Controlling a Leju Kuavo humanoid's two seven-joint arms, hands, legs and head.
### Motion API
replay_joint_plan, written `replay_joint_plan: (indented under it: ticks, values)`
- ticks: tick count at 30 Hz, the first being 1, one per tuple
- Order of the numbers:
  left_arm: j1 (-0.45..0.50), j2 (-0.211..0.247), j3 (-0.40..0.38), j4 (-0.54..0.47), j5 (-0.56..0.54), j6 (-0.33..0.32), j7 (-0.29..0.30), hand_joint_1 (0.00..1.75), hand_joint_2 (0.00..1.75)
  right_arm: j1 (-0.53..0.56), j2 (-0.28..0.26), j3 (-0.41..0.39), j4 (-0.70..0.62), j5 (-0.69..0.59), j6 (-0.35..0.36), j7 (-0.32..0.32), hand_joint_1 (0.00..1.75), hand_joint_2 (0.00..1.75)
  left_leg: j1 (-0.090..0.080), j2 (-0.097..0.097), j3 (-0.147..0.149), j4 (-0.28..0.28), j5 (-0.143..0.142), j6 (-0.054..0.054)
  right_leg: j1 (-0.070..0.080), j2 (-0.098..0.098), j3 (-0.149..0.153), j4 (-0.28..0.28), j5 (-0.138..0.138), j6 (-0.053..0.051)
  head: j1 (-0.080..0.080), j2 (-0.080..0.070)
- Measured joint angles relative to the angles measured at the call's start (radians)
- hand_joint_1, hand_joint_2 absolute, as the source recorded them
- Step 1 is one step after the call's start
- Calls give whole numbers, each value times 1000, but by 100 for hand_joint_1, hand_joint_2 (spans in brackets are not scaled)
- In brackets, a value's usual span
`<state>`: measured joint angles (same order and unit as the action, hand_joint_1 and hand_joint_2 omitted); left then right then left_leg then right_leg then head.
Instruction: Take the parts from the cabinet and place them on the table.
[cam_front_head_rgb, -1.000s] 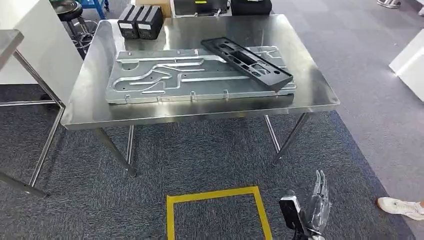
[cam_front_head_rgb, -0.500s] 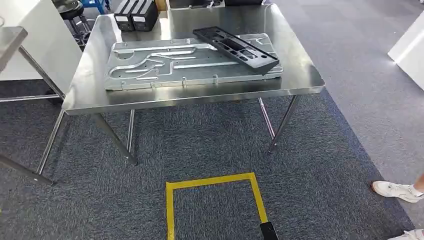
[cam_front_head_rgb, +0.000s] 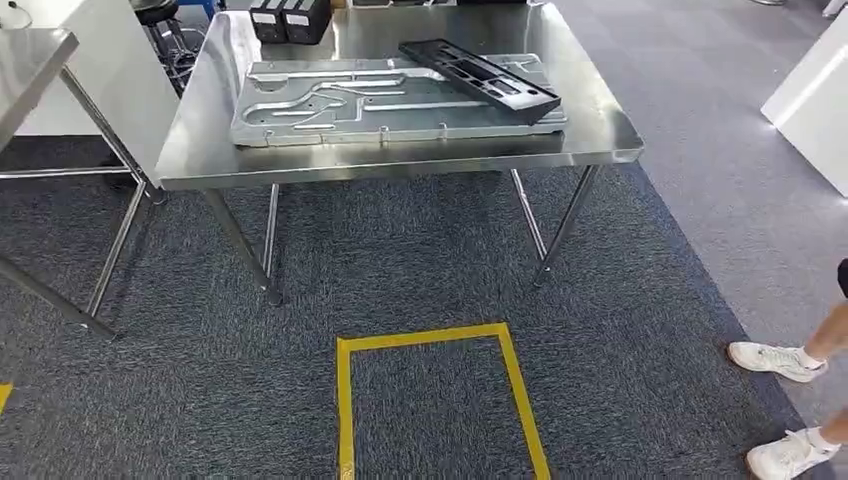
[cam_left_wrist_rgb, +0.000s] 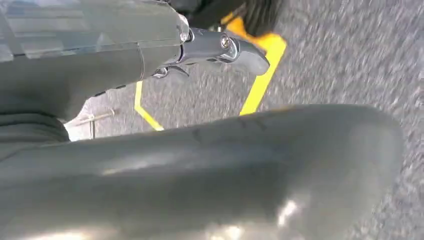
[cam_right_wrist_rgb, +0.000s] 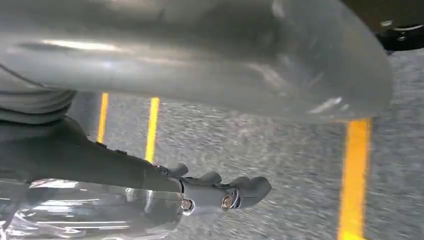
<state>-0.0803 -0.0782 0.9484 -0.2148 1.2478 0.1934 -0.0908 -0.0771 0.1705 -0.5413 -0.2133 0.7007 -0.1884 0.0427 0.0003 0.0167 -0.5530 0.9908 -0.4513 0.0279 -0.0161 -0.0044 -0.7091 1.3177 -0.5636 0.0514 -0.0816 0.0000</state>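
Note:
A large grey stamped metal panel (cam_front_head_rgb: 390, 100) lies flat on the steel table (cam_front_head_rgb: 400, 166) in the head view. A long black slotted plastic part (cam_front_head_rgb: 480, 78) rests across its right end. My left hand (cam_left_wrist_rgb: 200, 170) hangs over the carpet with its fingers (cam_left_wrist_rgb: 220, 47) stretched out and nothing in them. My right hand (cam_right_wrist_rgb: 200, 50) also hangs above the carpet, its fingers (cam_right_wrist_rgb: 220, 192) extended and holding nothing. Both hands are well away from the table.
Two black boxes (cam_front_head_rgb: 290, 18) stand at the table's far left corner. A yellow tape square (cam_front_head_rgb: 440, 345) marks the carpet in front of me. Another steel table (cam_front_head_rgb: 35, 60) is at the left, a white cabinet (cam_front_head_rgb: 810, 100) at the right. A person's shoes (cam_front_head_rgb: 775, 360) stand near the right edge.
The whole picture has shifted as the camera moved, with the table now higher in view. My right hand has dropped out of the head view. A person's feet have come further in at the right.

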Motion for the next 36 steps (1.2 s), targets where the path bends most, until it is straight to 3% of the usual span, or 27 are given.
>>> replay_joint_plan:
  ticks: [2, 3, 4, 5, 7, 9, 10, 12, 13, 14, 15, 16, 17, 18, 19, 20, 21, 24, 25, 26, 28, 29, 30, 32, 33, 34, 36]
  values:
    - [0, 0, -1, 0, 0, -1, 3, 0, 0, 1, 0, 0, 0, 1, 0, 12, 0, 0, 0, 1, -37, 6, 23, -5, 0, 0, 80, -73, 73, -5, 0, 0]
    - [0, 0, -2, 0, 0, 0, 3, 0, 0, 0, 0, 0, 1, 3, 0, 12, 0, 0, 0, -1, -51, 8, 35, -9, 1, 0, 161, -173, 76, -11, 0, 0]
    - [1, 0, -4, 0, 0, -1, 3, 0, 0, -2, 0, 0, 1, 5, -2, 11, 0, 0, -3, -2, -56, 10, 42, -15, 4, 0, 248, -276, 41, -20, 0, 0]
    - [2, -1, -5, 0, 0, 0, 3, 0, 0, -5, 0, 0, 1, 8, -3, 7, 0, 0, -4, -1, -60, 11, 51, -21, 10, 1, 287, -352, 12, -30, 0, 0]
    - [2, -1, -6, 0, 0, 2, 2, 0, 0, -5, 0, 0, 1, 13, -6, 0, 0, 0, 1, 2, -66, 7, 73, -33, 17, 2, 271, -353, 18, -42, 0, 0]
    - [6, -1, -8, 0, 0, 6, 2, 0, 0, -2, 0, 0, 3, 19, -6, -3, 0, 0, 5, -2, -73, 12, 74, -44, 9, -6, 258, -363, 45, -59, 0, 0]
    - [6, -1, -8, 0, 0, 8, 2, 0, 0, -4, 0, 0, 3, 20, -7, -6, 0, 0, 6, -6, -86, 43, 12, -47, 11, -7, 242, -363, 57, -69, 0, 0]
    - [8, -1, -12, 0, 0, 13, 1, 0, 0, -2, -1, 0, 3, 20, -9, -9, 0, 0, 7, -7, -121, 178, -118, -51, 14, -6, 210, -360, 76, -77, 0, 0]
    - [8, -1, -16, 0, 0, 18, 2, 0, 0, 0, -1, 0, 3, 21, -9, -9, 0, 0, 7, -7, -135, 253, -151, -54, 16, -7, 193, -358, 86, -77, 0, 0]
    - [9, -1, -18, 0, 0, 23, 3, 0, 0, 1, -1, 0, 3, 21, -9, -9, 0, 0, 7, -7, -144, 313, -151, -56, 18, -8, 177, -354, 97, -76, 0, 0]
    - [11, -1, -21, 0, 0, 28, 6, 0, 0, 1, -1, 0, 3, 22, -10, -10, 0, 0, 8, -7, -140, 343, -115, -56, 19, -13, 157, -348, 108, -76, 0, 0]
    - [12, -1, -23, 0, 0, 32, 8, 0, 0, 1, -1, 0, 3, 23, -11, -10, 0, 0, 9, -7, -116, 328, -62, -57, 19, -19, 139, -342, 116, -76, 0, 0]
    - [12, 0, -23, 0, 0, 32, 8, 0, 0, 2, -1, 0, 3, 27, -12, -12, 0, 0, 9, -5, -70, 269, -21, -57, 18, -23, 122, -333, 122, -72, 0, 0]
    - [11, 1, -23, 0, 0, 32, 8, 0, 0, 3, -1, 0, 3, 32, -13, -14, 0, 0, 9, 7, -6, 182, -12, -55, 18, -29, 108, -322, 125, -69, 0, 0]
    - [6, 1, -24, 0, 0, 32, 10, 0, 0, 4, -1, 0, 3, 39, -16, -17, 0, 0, 9, 38, 60, 87, -54, -51, 19, -34, 102, -311, 127, -65, 0, 0]
    - [3, 2, -24, 0, 0, 32, 11, 0, 0, 5, -1, 0, 3, 43, -18, -19, 0, 0, -3, 43, 108, 8, -86, -47, 22, -42, 96, -298, 127, -60, 0, 0]
    - [1, 2, -24, 0, 0, 32, 14, 0, 0, 6, -1, 1, 4, 47, -19, -19, 0, 0, -3, 39, 104, -9, -104, -31, 24, -55, 93, -292, 130, -53, 0, 0]
    - [11, 1, -24, 0, 0, 35, 18, 0, 0, 2, -2, 2, 4, 59, -21, -19, 0, 0, 3, 16, 96, -17, -79, -5, 21, -72, 91, -292, 140, -35, 0, 0]
    - [14, 1, -24, 0, 0, 35, 18, 0, 0, 3, -2, 3, 4, 60, -21, -19, 0, 0, 2, 12, 90, -17, -73, -1, 15, -42, 85, -272, 114, -27, 0, 0]
    - [14, 1, -24, 0, 0, 35, 18, 0, 0, 4, -2, 3, 4, 60, -21, -22, 0, 0, 3, 7, 82, -17, -67, 4, 12, -19, 62, -219, 67, -22, 0, 0]
    - [15, -1, -24, 0, 0, 34, 19, 0, 0, 9, -2, 3, 4, 56, -13, -39, 0, 0, 2, -9, 63, -15, -54, 5, 6, -3, -2, -55, -24, -13, 0, 0]
    - [18, -1, -24, 0, 0, 35, 19, 0, 0, 10, -2, 3, 4, 55, -11, -44, 0, 0, 2, -18, 55, -14, -48, 3, 5, -2, -21, 0, -43, -11, 0, 0]
    - [21, -1, -24, 0, 0, 35, 19, 0, 0, 11, -3, 3, 4, 55, -9, -46, 0, 0, 2, -27, 51, -12, -45, 1, 4, -1, -15, 2, -34, -10, 0, 0]
    - [24, -2, -24, 0, 0, 35, 19, 0, 0, 10, -3, 3, 4, 55, -6, -48, 0, 0, 3, -48, 48, -9, -40, -4, 1, 5, 69, -129, 35, -13, 0, 0]
    - [23, -2, -24, 0, 0, 35, 19, 0, 175, 10, -4, 3, 4, 55, -6, -49, 0, 0, 4, -57, 48, -8, -38, -6, 0, 20, 125, -224, 74, -17, 0, 0]
    - [21, -2, -24, 0, 0, 34, 19, 0, 175, 12, -5, 3, 4, 55, -7, -49, 0, 0, 4, -56, 46, -7, -38, -7, 0, 31, 165, -300, 87, -22, 0, 0]
    - [22, -3, -24, 0, 0, 31, 20, 0, 175, 7, -5, 3, 6, 64, -24, -14, 0, 0, -2, -67, 37, -2, -34, -18, 6, 30, 166, -316, 80, -33, 0, 0]
